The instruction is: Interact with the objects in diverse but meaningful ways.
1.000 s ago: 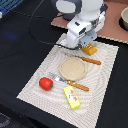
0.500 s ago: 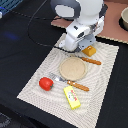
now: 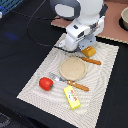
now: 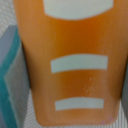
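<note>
The tool [image 3: 86, 47] is down at the far side of the table [image 3: 20, 45], over the orange-brown bread loaf [image 3: 89, 51] at the far edge of the striped mat [image 3: 107, 75]. In the wrist view the loaf [image 4: 70, 65] fills the frame; the tool grips it. The red tomato [image 3: 46, 83] and yellow packet [image 3: 72, 97] lie nearer the front edge.

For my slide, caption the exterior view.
Panda arm's pincer lowered over the bread loaf at the placemat's far edge; tomato and yellow packet nearer.
</note>
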Tool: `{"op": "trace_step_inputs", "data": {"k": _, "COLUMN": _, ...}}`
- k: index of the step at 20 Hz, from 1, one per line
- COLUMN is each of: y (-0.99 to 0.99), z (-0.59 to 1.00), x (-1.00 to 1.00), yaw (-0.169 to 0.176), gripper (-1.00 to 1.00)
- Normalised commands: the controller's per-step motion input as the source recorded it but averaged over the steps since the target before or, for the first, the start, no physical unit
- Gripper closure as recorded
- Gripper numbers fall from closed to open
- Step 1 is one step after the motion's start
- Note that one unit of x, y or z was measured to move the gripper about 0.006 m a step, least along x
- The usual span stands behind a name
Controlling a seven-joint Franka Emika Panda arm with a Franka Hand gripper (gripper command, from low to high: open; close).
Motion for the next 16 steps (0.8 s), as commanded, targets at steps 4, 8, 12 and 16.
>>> {"op": "trace_step_inputs", "data": {"k": 4, "y": -0.01, "z": 0.68, "x": -0.79, "yaw": -0.077, "gripper": 1.00}}
{"op": "trace_step_inputs", "data": {"k": 8, "y": -0.12, "z": 0.11, "x": -0.93, "yaw": -0.055, "gripper": 1.00}}
{"op": "trace_step_inputs", "data": {"k": 12, "y": -0.15, "z": 0.01, "x": -1.00, "yaw": -0.061, "gripper": 1.00}}
{"op": "trace_step_inputs", "data": {"k": 16, "y": -0.24, "z": -0.10, "x": -1.00, "yaw": -0.067, "gripper": 1.00}}
